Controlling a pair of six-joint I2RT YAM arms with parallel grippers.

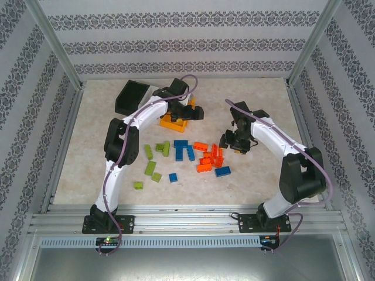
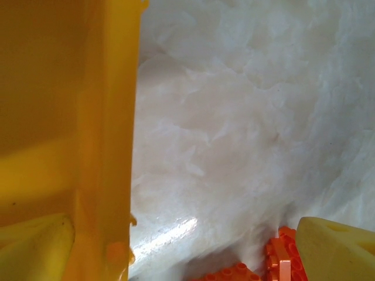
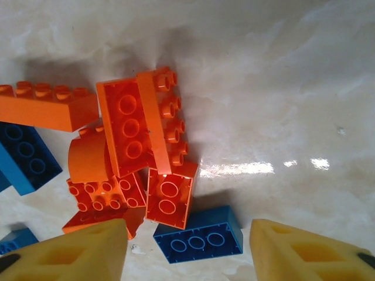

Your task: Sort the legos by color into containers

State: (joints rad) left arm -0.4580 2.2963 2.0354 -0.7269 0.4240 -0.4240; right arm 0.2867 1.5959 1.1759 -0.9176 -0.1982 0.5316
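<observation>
Lime green, blue and orange-red legos lie scattered mid-table. My left gripper hangs over the orange-yellow bin. In its wrist view the gripper is open, the bin's yellow wall stands between the fingers, and orange bricks lie by the right finger. The black bin stands at the back left; the white bin is partly hidden. My right gripper is open beside the orange pile, with an upturned blue brick between its fingers, untouched.
Metal frame posts and patterned walls close in the table on three sides. More blue bricks lie left of the orange pile. Bare pale tabletop stretches to the right of my right gripper and along the near edge.
</observation>
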